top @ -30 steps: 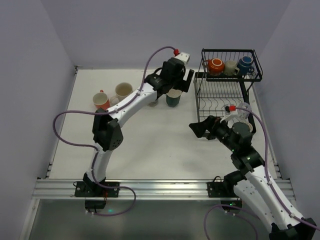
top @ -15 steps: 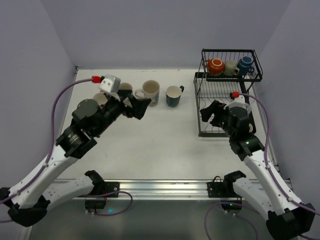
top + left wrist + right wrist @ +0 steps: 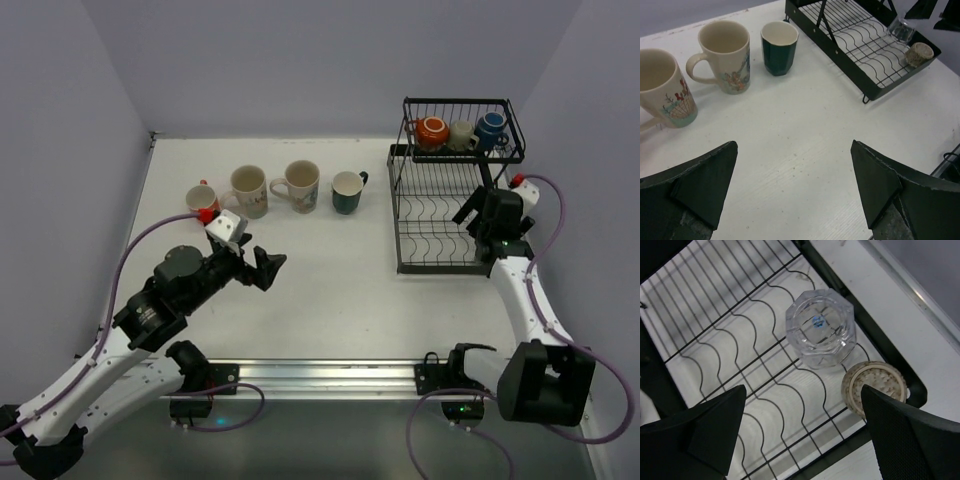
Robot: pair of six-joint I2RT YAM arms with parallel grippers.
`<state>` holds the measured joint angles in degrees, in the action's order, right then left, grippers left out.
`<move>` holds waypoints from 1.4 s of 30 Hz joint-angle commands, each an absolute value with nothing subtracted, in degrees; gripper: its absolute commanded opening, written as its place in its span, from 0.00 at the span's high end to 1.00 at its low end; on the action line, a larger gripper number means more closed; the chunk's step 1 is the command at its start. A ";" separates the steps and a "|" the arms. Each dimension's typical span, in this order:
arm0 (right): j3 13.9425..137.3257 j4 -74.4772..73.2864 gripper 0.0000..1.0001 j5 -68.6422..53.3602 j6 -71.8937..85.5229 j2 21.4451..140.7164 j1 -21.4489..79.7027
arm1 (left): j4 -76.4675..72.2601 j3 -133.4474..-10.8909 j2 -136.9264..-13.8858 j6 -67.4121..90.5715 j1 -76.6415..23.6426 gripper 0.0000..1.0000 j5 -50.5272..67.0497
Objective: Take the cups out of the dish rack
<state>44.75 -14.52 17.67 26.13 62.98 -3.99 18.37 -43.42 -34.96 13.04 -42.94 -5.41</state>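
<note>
Four cups stand in a row on the table: orange-red (image 3: pixel 202 199), cream (image 3: pixel 247 188), patterned cream (image 3: pixel 300 185) and dark teal (image 3: pixel 348 190). The black wire dish rack (image 3: pixel 440 215) holds an orange cup (image 3: pixel 431 130), a cream one (image 3: pixel 460 134) and a blue one (image 3: pixel 490 128) in its upper basket. My right gripper (image 3: pixel 478 215) hangs open over the lower tray (image 3: pixel 715 340), above a small beige cup (image 3: pixel 874 387) and a clear glass (image 3: pixel 821 330). My left gripper (image 3: pixel 268 266) is open over bare table, well short of the teal cup (image 3: pixel 779 47).
The rack stands against the right wall, its upper basket overhanging the back of the tray. The tray's curved wire dividers (image 3: pixel 765 390) fill most of its floor. Both patterned mugs (image 3: pixel 725 55) sit just ahead of my left gripper (image 3: pixel 792 150).
The left arm drew back from the teal cup to the near left, and the patterned cream mug now stands in the row. The right arm swung over the rack's right side.
</note>
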 commanded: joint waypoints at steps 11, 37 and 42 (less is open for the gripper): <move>57.04 -10.55 0.01 21.00 20.92 82.17 -8.88 | 17.75 -42.10 -30.23 10.99 -46.84 0.00 -7.47; 48.08 -2.55 0.63 15.65 21.70 69.01 -7.30 | 17.40 -42.54 -35.06 10.72 -45.27 0.00 -7.47; 44.39 -3.42 0.63 12.31 24.69 60.13 -1.86 | 16.35 -43.77 -37.79 12.39 -44.47 0.00 -4.40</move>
<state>45.63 -7.33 15.20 22.22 64.66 -4.97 18.57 -42.24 -36.67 12.38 -44.99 -6.90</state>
